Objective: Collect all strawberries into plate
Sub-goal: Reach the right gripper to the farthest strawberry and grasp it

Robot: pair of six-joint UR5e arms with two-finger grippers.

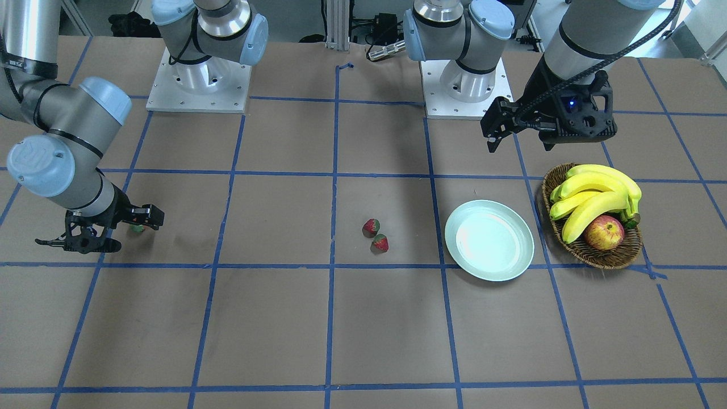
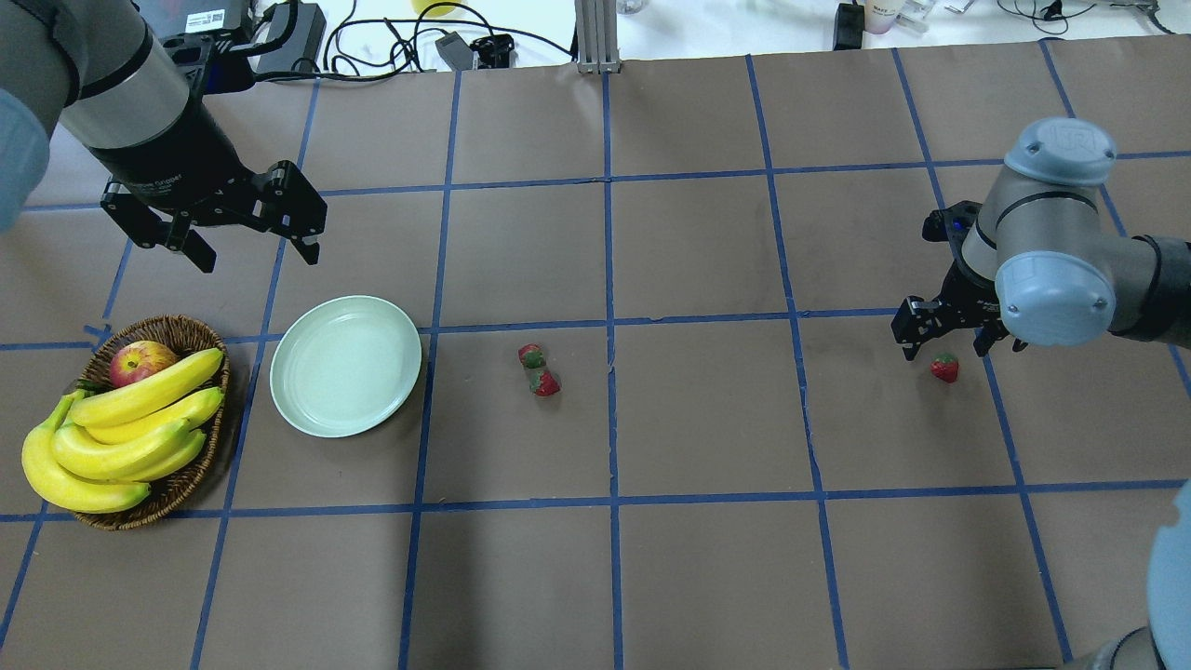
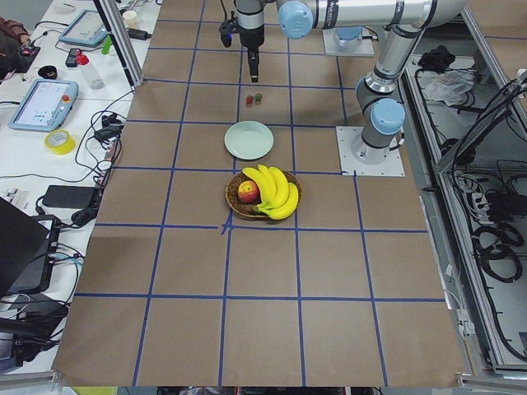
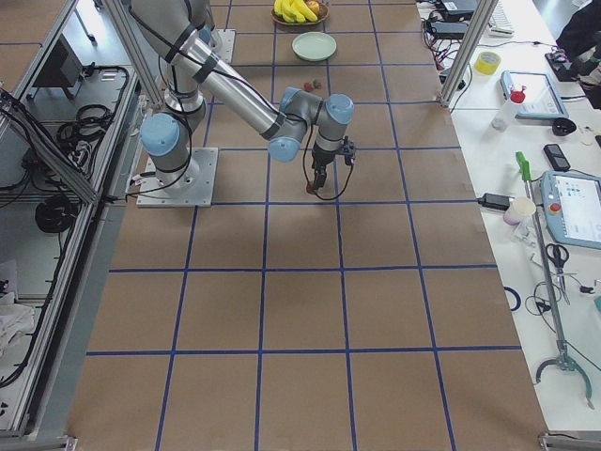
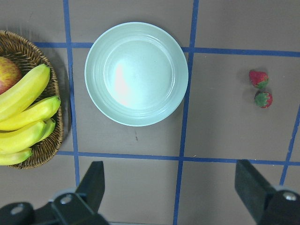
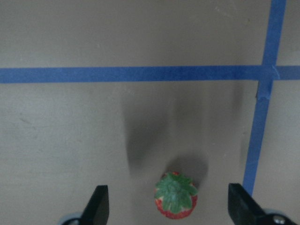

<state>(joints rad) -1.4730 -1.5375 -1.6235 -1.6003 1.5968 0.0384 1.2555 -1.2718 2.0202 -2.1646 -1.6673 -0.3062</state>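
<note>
Two strawberries (image 2: 530,355) (image 2: 545,382) lie touching near the table's middle, to the right of the empty pale green plate (image 2: 346,365); both also show in the left wrist view (image 5: 258,78). A third strawberry (image 2: 944,367) lies far right. My right gripper (image 2: 958,342) is open and hovers just above it. In the right wrist view this berry (image 6: 176,195) sits between the two fingers (image 6: 98,206), cap up and untouched. My left gripper (image 2: 256,257) is open and empty, above the table just behind the plate.
A brown wicker basket (image 2: 177,330) with bananas (image 2: 130,419) and a red-yellow apple (image 2: 140,361) stands left of the plate. Blue tape lines grid the brown table. Cables and gear lie along the far edge.
</note>
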